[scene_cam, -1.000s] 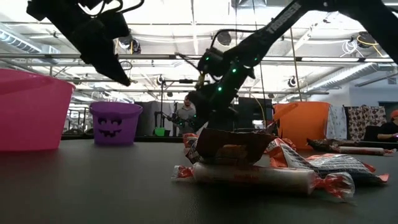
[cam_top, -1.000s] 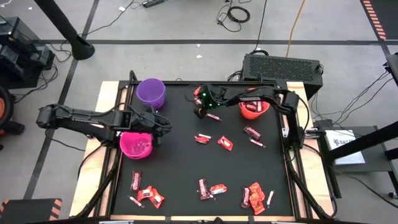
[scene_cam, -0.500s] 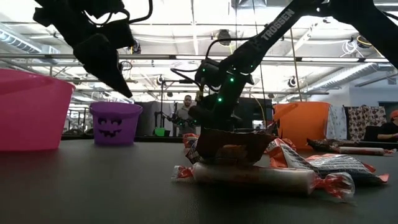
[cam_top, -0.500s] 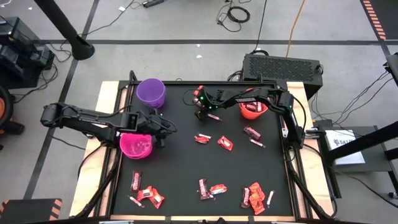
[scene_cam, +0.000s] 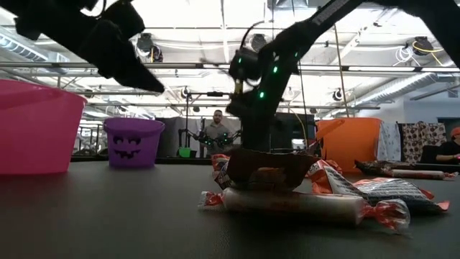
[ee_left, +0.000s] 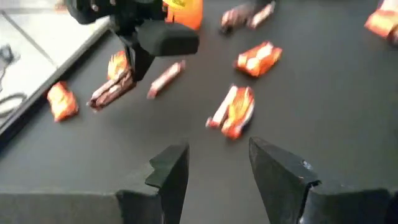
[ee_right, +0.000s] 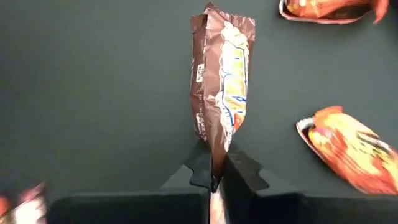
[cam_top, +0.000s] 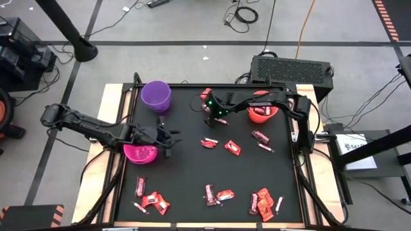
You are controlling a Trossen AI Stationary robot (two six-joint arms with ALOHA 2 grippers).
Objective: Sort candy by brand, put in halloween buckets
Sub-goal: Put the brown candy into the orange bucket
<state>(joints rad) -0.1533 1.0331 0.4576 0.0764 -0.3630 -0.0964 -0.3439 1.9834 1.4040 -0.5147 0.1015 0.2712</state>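
A brown-red bar (ee_right: 222,81) is clamped at its end between the fingers of the right end effector (ee_right: 214,176), which is seen in the high view above the rear middle of the black surface (cam_top: 186,170), between the purple bucket (cam_top: 156,95) and the orange bucket (cam_top: 262,112). In the left wrist view the same bar hangs tilted from that dark end effector, clear of the surface. The left end effector (ee_left: 216,163) is held with its fingers apart and nothing between them, just beside the magenta-pink bucket (cam_top: 140,153) on the side toward the middle of the surface. The purple bucket stands at the rear left corner, the magenta-pink one in front of it along the left edge, and the orange one at the rear right. Loose candy is spread across the surface: two orange-red packets (cam_top: 232,147) near the centre, a darker bar (cam_top: 260,136) to their right, a cluster (cam_top: 151,201) at the front left, a pair (cam_top: 217,194) at the front centre and another group (cam_top: 263,203) at the front right. A person (scene_cam: 218,129) is seen far behind in the low view.
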